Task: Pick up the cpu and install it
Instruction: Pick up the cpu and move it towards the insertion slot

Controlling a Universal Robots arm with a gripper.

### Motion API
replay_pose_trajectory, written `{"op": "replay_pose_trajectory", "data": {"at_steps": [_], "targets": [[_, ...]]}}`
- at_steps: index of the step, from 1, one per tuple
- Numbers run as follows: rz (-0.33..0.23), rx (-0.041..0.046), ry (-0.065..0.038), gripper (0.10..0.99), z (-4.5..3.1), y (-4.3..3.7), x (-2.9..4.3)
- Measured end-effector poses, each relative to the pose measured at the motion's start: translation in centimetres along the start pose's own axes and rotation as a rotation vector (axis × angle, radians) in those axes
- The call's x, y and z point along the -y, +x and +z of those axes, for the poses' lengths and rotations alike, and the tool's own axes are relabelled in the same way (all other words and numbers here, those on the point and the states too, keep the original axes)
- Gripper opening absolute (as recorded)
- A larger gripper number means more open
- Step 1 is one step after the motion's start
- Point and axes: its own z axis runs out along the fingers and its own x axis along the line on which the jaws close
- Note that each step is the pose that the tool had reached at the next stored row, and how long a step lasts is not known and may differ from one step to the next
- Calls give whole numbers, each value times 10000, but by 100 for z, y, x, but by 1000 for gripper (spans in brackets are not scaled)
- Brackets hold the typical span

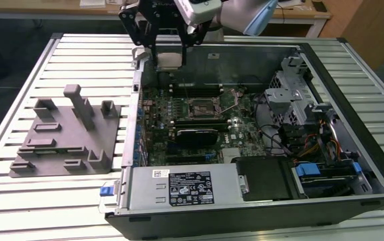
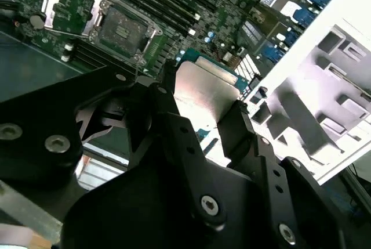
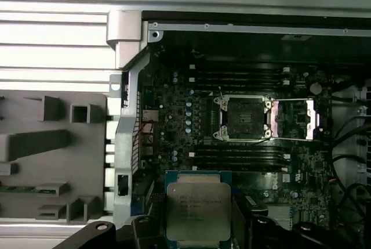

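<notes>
The cpu point(image 1: 167, 56), a small flat square chip with a pale silver top, hangs above the far left corner of the open computer case, held between the black fingers of my gripper point(image 1: 168, 59). In the first wrist view the cpu point(image 3: 198, 210) faces the camera with my fingers point(image 3: 145, 226) at its two sides. The second wrist view has the cpu point(image 2: 204, 92) pinched the same way. The empty socket point(image 1: 205, 106) on the motherboard lies open, its metal frame flipped aside; it also appears as the socket point(image 3: 242, 118) and the socket point(image 2: 122, 26).
A grey plastic block with upright tabs point(image 1: 68, 133) sits on the slatted table on the exterior view's left of the case point(image 1: 259, 213). Inside the case are a power supply point(image 1: 181, 186), drive bays point(image 1: 299, 100) and cables.
</notes>
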Motion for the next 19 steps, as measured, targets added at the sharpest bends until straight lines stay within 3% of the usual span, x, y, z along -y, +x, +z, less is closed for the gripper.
{"op": "replay_pose_trajectory", "data": {"at_steps": [7, 19], "targets": [[1, -37, -1, 541, 32, -201, 2], [1, -39, 2, 541, 78, -270, 5]]}}
